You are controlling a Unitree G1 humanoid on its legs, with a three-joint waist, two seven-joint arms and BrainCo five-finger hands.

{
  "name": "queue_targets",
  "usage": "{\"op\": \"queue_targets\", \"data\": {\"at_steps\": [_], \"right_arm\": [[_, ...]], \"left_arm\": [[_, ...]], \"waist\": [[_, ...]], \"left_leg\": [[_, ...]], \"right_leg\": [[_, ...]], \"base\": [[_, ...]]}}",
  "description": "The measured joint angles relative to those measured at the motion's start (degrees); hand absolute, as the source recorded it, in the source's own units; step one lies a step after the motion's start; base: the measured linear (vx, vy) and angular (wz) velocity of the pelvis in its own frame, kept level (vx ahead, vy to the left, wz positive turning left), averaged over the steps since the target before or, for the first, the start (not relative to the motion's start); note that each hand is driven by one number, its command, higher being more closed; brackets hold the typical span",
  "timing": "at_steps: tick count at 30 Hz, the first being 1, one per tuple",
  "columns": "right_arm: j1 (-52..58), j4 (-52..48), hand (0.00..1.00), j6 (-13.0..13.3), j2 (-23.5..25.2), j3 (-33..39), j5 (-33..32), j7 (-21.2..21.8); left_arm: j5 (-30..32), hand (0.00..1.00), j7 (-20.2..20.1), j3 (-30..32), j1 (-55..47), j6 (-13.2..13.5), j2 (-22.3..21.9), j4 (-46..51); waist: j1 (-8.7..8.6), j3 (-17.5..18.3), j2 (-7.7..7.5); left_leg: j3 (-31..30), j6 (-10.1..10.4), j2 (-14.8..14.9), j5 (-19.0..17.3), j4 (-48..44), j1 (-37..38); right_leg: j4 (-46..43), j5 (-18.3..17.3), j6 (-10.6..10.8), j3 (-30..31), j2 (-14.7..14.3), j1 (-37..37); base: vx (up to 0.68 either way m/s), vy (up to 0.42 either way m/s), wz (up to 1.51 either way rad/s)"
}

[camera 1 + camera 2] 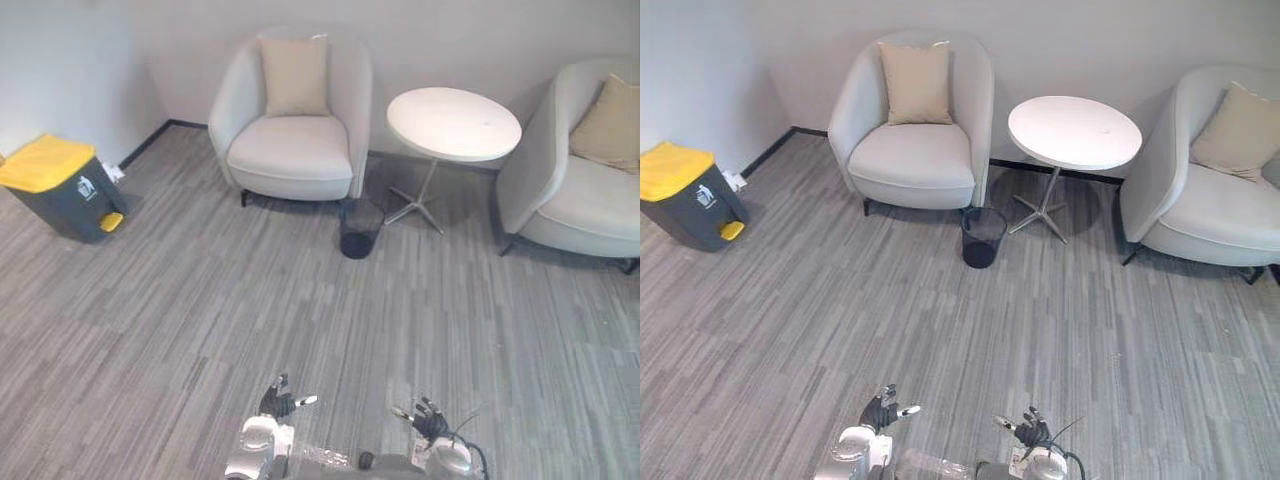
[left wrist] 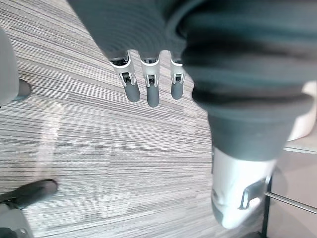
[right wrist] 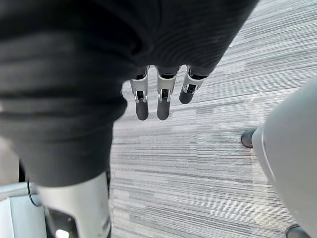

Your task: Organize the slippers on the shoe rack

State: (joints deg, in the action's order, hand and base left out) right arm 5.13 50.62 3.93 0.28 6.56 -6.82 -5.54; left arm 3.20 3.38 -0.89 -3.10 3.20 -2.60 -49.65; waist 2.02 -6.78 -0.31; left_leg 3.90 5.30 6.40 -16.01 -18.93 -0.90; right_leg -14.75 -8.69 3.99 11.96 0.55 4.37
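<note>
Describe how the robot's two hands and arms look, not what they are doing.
The two match. The left hand and the right hand each have a row of slim silver fingers ending in rounded dark grey tips. A dark ribbed cover wraps the back of each hand and the wrist. In the eye views, the arms behind them are silver-grey and rounded.

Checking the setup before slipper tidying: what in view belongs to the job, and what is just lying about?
Job: left hand, right hand, both open, holding nothing.
Lying about: armchair, second armchair, round table, black wastebasket, yellow-lidded bin.
</note>
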Motion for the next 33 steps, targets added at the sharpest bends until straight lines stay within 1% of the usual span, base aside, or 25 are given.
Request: {"op": "queue_targets", "data": {"at_steps": [1, 2, 3, 4, 5, 6, 7, 8, 9, 10, 12, 13, 15, 17, 18, 19, 21, 23, 24, 26, 29, 30, 31, 33], "right_arm": [[-0.02, 0.03, 0.00, 0.00, 0.10, -0.09, 0.03, 0.02], [-0.44, 0.05, 0.00, -0.01, 0.79, -0.26, 0.12, 0.41], [-0.54, 0.06, 0.00, -0.05, 1.16, -0.26, 0.12, 0.48], [-0.45, 0.04, 0.00, -0.02, 1.54, -0.25, 0.19, 0.55], [-0.38, 0.04, 0.00, 0.00, 1.54, -0.25, 0.24, 0.58], [-0.37, 0.12, 0.00, 0.00, 1.56, -0.18, 0.51, 0.57], [-0.31, 0.32, 0.00, 0.00, 1.58, -0.14, 0.69, 0.57], [-0.28, 0.35, 0.00, 0.07, 1.50, 0.20, 0.69, 0.52], [-0.18, 0.56, 0.00, 0.27, 1.34, 0.34, 0.67, 0.51], [-0.21, 0.92, 0.00, 0.23, 0.91, 0.86, 0.62, 0.41], [-0.68, 3.09, 0.00, 0.18, -0.50, 2.38, 0.60, 0.39], [-0.69, 3.53, 0.00, 0.20, -0.86, 2.56, 0.59, 0.39], [-1.18, 5.61, 0.00, 0.12, -1.57, 4.26, 0.57, 0.38], [-0.58, 6.99, 0.00, 0.04, -2.63, 5.22, 0.41, 0.27], [-0.33, 7.14, 0.00, 0.02, -2.62, 5.51, 0.27, 0.25], [0.64, 7.37, 0.00, 0.02, -2.65, 6.90, -0.16, 0.14], [0.79, 7.41, 0.00, 0.02, -2.50, 7.99, -0.56, -0.09], [1.19, 7.40, 0.00, 0.03, -2.47, 8.98, -0.69, -0.09], [1.19, 7.38, 0.00, 0.03, -2.47, 9.00, -0.71, -0.09], [1.26, 7.08, 0.00, 0.06, -2.55, 9.08, -0.92, -0.07], [1.58, 6.79, 0.00, 0.05, -2.65, 9.32, -1.10, -0.04], [1.60, 6.71, 0.00, 0.07, -2.64, 9.56, -1.08, -0.04], [1.64, 6.69, 0.00, 0.07, -2.50, 9.91, -1.09, -0.04], [1.67, 6.73, 0.00, 0.06, -2.41, 10.22, -1.07, -0.03]], "left_arm": [[-0.01, 0.00, -0.01, -0.01, -0.25, -0.04, 0.12, -0.10], [-0.07, 0.00, 0.08, -0.01, -0.88, -0.14, 0.45, 0.05], [-0.09, 0.00, 0.11, 0.00, -0.89, -0.14, 0.62, 0.14], [-0.62, 0.00, 0.15, 0.05, -0.93, -0.14, 0.81, 0.14], [-0.99, 0.00, 0.15, 0.50, -1.13, -0.16, 0.73, 0.06], [-1.14, 0.00, 0.13, 1.36, -1.16, -0.15, 0.67, -0.05], [-1.18, 0.00, 0.16, 2.23, -1.10, -0.13, 0.72, -0.25], [-1.19, 0.00, 0.18, 2.70, -0.89, -0.14, 0.89, -1.01], [-1.22, 0.00, 0.16, 3.58, -0.78, -0.16, 0.61, -1.80], [-1.26, 0.00, 0.14, 4.01, -0.78, -0.17, 0.08, -2.03], [-1.34, 0.00, 0.15, 4.35, -0.65, -0.14, -0.25, -3.18], [-1.51, 0.00, 0.21, 4.39, -0.46, -0.13, -0.23, -3.48], [-2.74, 0.00, 0.40, 4.38, 0.71, -0.13, 0.17, -5.22], [-3.57, 0.00, 0.41, 4.35, 1.40, -0.12, 0.26, -6.22], [-3.74, 0.00, 0.40, 4.35, 1.41, -0.10, 0.25, -6.22], [-4.43, 0.00, 0.43, 4.39, 1.37, -0.09, 0.28, -6.22], [-4.57, 0.00, 0.61, 4.50, 1.38, -0.06, 0.71, -6.22], [-4.62, 0.00, 1.25, 5.08, 1.27, -0.06, 1.20, -6.30], [-4.62, 0.00, 1.33, 5.60, 1.27, -0.04, 1.20, -6.29], [-4.61, 0.00, 1.45, 6.72, 1.09, -0.02, 1.40, -6.30], [-4.57, 0.00, 1.42, 6.88, 0.24, 0.11, 1.44, -6.22], [-4.57, 0.00, 1.40, 7.66, 0.15, 0.11, 1.35, -6.24], [-4.56, 0.00, 1.41, 8.66, 0.14, 0.11, 1.30, -6.28], [-4.53, 0.00, 1.37, 8.81, 0.29, 0.17, 1.25, -6.26]], "waist": [[0.35, -0.03, -0.13], [0.43, 0.06, -0.19], [0.53, 0.19, -0.41], [0.72, 0.20, -0.55], [0.69, 0.22, -0.54], [0.71, 0.23, -0.56], [0.78, 0.32, -0.72], [0.72, 0.58, -1.19], [0.56, 1.02, -0.84], [0.47, 1.39, -0.48], [0.76, 2.38, 0.75], [0.82, 2.46, 0.90], [1.00, 2.26, 1.17], [0.80, 1.57, 0.77], [0.76, 1.56, 0.70], [0.68, 1.51, 0.95], [0.72, 1.61, 0.59], [0.63, 1.33, 1.07], [0.63, 1.37, 1.01], [0.67, 0.93, 1.84], [0.74, 1.07, 2.44], [0.70, 1.00, 2.57], [0.57, 1.07, 2.40], [0.35, 1.11, 2.40]], "left_leg": [[1.03, -0.21, 0.02, -0.11, 0.06, 0.07], [4.18, -0.51, 0.03, -0.08, 0.25, 0.08], [5.36, -0.64, 0.03, 0.00, 0.26, 0.16], [7.17, -0.72, 0.20, 0.07, 0.34, 0.88], [8.43, -0.70, 0.58, 0.08, 0.42, 1.67], [9.37, -0.66, 1.14, 0.11, 0.52, 2.35], [10.08, -0.30, 1.53, 0.25, 0.85, 3.12], [10.24, 0.45, 1.89, 0.61, 1.41, 4.08], [9.68, 0.83, 1.92, 0.91, 2.96, 4.32], [9.61, 0.80, 2.07, 1.47, 4.17, 4.66], [8.91, 0.14, 2.20, 3.32, 7.92, 5.02], [8.57, 0.30, 2.18, 3.86, 8.62, 5.05], [7.32, -0.23, 2.17, 4.63, 9.87, 5.86], [6.60, -0.18, 2.09, 4.67, 10.02, 6.91], [6.52, -0.18, 2.03, 4.67, 10.21, 7.08], [6.50, -0.13, 1.86, 4.65, 10.44, 7.13], [6.84, 0.22, 1.45, 4.86, 10.84, 7.01], [6.88, 0.28, 0.87, 4.91, 10.87, 7.25], [6.83, 0.28, 0.76, 4.91, 10.88, 7.37], [6.65, 0.31, 0.40, 4.97, 11.45, 8.05], [6.27, 0.42, 0.19, 5.27, 12.46, 8.81], [6.11, 0.38, 0.18, 5.45, 12.87, 9.22], [5.54, 0.41, 0.18, 5.48, 12.93, 9.19], [4.50, 0.44, 0.20, 5.50, 13.00, 9.15]], "right_leg": [[-0.35, 0.04, 0.12, 0.61, 0.14, 0.42], [-2.82, 0.00, 0.23, -2.65, 1.68, 2.84], [-4.31, -0.11, 0.10, -6.66, 2.85, 4.02], [-6.19, -0.49, -0.61, -13.30, 5.13, 4.86], [-7.75, -0.94, -1.36, -17.64, 7.01, 4.85], [-8.87, -1.62, -1.95, -19.73, 7.92, 4.38], [-9.25, -2.33, -1.49, -20.70, 8.39, 3.75], [-8.63, -2.21, -1.41, -20.78, 7.52, 3.58], [-7.42, -1.74, -1.82, -20.45, 6.22, 3.52], [-6.42, -1.18, -2.13, -20.12, 5.54, 3.51], [-1.53, 1.56, -2.52, -18.79, 3.35, 3.17], [0.02, 2.55, -2.68, -18.35, 2.72, 3.10], [3.98, 5.36, -3.01, -17.55, 1.34, 1.29], [6.45, 6.63, -2.88, -17.67, 1.20, -1.05], [7.25, 6.99, -2.77, -17.74, 1.23, -1.68], [8.87, 7.99, -2.62, -17.76, 1.36, -2.47], [10.93, 9.45, -2.41, -17.36, 1.54, -2.90], [13.40, 10.77, -1.95, -17.32, 1.98, -4.26], [13.73, 10.89, -1.91, -17.38, 2.08, -4.54], [15.46, 11.66, -1.72, -17.55, 2.32, -5.87], [17.33, 12.19, -1.55, -18.07, 2.43, -7.12], [17.75, 12.20, -1.55, -18.25, 2.38, -7.61], [18.48, 12.32, -1.52, -19.05, 2.37, -8.14], [19.19, 12.39, -1.53, -19.82, 2.34, -8.91]], "base": [[-0.15, 0.164, -1.11], [-0.11, 0.063, -0.81], [-0.14, 0.062, -0.90], [-0.06, -0.016, -0.66], [-0.03, -0.041, -0.62], [0.01, -0.106, -0.46], [0.02, -0.150, -0.42], [0.01, -0.180, -0.33], [0.01, -0.134, -0.27], [0.02, -0.109, -0.27], [0.02, -0.074, -0.36], [0.01, -0.043, -0.40], [0.01, -0.024, -0.28], [-0.01, 0.012, 0.02], [-0.04, 0.054, 0.08], [-0.03, 0.065, -0.02], [-0.03, 0.064, -0.07], [-0.03, 0.048, 0.00], [-0.02, 0.039, 0.03], [0.00, 0.028, 0.05], [0.04, 0.012, 0.08], [0.06, -0.005, 0.13], [0.05, -0.006, 0.15], [0.04, -0.006, 0.22]]}}
